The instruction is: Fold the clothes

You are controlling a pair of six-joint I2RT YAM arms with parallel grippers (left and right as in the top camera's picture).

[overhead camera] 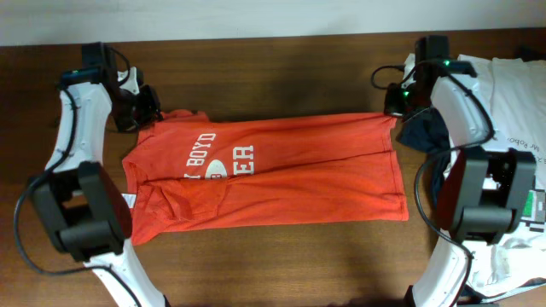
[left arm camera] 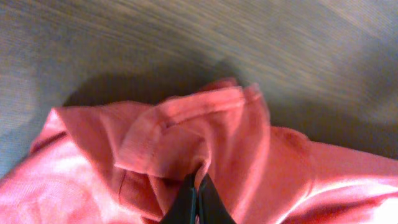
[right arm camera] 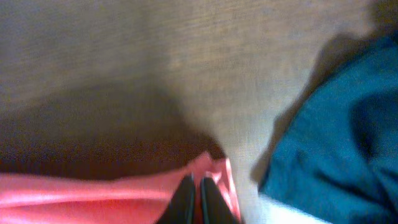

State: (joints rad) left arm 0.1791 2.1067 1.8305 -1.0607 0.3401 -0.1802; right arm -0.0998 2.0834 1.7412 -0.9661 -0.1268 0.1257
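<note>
While in left hand and right hand, shirt.

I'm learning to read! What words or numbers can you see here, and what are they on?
"BOYD": white letters on the orange shirt.
"ER": lower on the same shirt; the letters before it cannot be read.
Dark print on the white cloth at the right: too small to read.
Wrist views: no text.

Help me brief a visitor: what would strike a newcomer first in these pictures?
A bright orange shirt with white lettering lies spread across the middle of the table. The left gripper and right gripper each pinch one of its far corners. At the right edge sit a dark blue garment and a heap of white clothes.
</note>
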